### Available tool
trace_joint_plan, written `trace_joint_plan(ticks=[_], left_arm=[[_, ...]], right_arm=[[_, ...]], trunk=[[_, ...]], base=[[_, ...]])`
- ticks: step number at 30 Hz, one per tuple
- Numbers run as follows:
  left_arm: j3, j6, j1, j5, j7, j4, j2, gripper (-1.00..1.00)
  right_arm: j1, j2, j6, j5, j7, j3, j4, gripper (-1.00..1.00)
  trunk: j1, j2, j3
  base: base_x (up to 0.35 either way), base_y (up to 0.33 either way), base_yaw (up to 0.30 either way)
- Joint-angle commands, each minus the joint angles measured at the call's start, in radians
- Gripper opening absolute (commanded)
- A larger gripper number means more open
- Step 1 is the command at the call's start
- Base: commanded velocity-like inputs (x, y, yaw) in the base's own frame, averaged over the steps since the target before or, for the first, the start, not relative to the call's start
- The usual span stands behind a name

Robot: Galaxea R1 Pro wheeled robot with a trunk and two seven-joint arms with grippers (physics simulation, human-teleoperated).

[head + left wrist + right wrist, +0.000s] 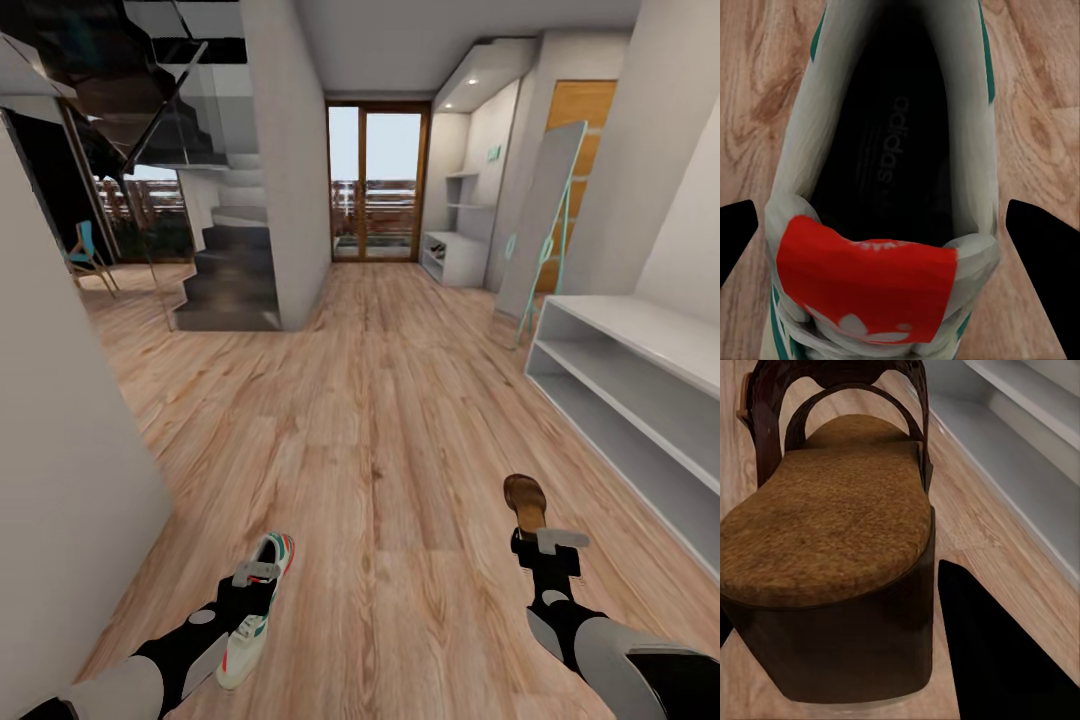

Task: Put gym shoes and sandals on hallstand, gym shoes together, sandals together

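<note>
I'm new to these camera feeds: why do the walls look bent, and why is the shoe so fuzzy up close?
Head view: a wide lens bows the hallstand near the edges, and lighting is flat with hardly any shadows. Left wrist view: the gym shoe sits very close, so its texture looks soft. Right wrist view: the sandal looms large and grainy too.

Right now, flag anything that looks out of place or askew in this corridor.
Nothing looks damaged or spilled. One gym shoe sits at the left gripper and one sandal at the right gripper, both off the hallstand, whose visible shelves are bare.
</note>
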Motion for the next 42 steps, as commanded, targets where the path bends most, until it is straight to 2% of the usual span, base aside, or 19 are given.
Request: trace_joint_plan(ticks=[1,15,42], left_arm=[[0.000,0.000,0.000,0.000,0.000,0.000,0.000,-1.00],[0.000,0.000,0.000,0.000,0.001,0.000,0.000,-1.00],[0.000,0.000,0.000,0.000,0.000,0.000,0.000,-1.00]], right_arm=[[0.000,0.000,-0.001,-0.001,0.001,0.001,0.000,-1.00],[0.000,0.000,-0.001,-0.001,0.001,0.001,0.000,-1.00],[0.001,0.000,-0.001,-0.001,0.001,0.001,0.000,-1.00]], trunk=[[0.000,0.000,0.000],[0.000,0.000,0.000],[0.000,0.000,0.000]], base=[[0.346,0.000,0.000],[0.346,-0.016,0.000],[0.346,-0.118,0.000]])
